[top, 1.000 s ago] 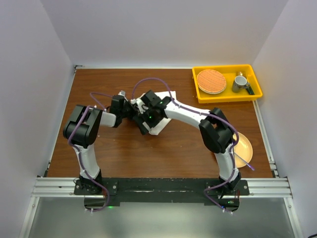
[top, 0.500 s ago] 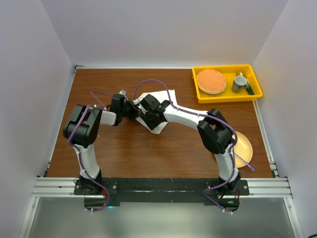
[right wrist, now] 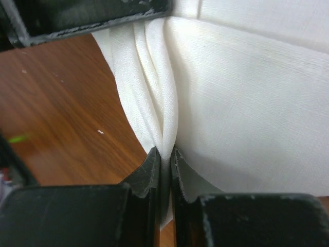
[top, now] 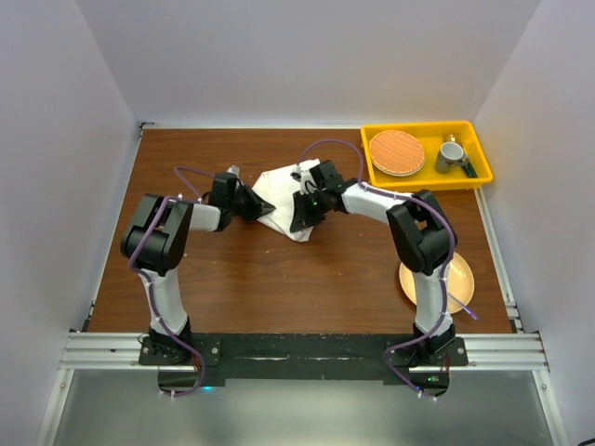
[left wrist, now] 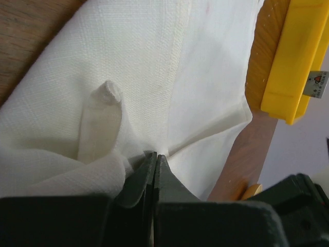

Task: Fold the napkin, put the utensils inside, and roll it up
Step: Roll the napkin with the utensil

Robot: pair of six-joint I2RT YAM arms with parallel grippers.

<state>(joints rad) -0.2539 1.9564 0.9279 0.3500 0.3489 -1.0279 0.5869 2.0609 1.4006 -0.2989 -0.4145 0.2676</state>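
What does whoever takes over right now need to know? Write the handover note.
Left gripper: shut on the napkin, pinching its left side.
Right gripper: shut on the napkin too, on a bunched fold at its right side.
Napkin: middle of the table, rumpled between the two grippers, not in a neat fold.
Fork: cannot be made out in any view; none on the visible part of the napkin.
Done: both grips taken.
Left: finish the fold, put the fork inside, roll it up.
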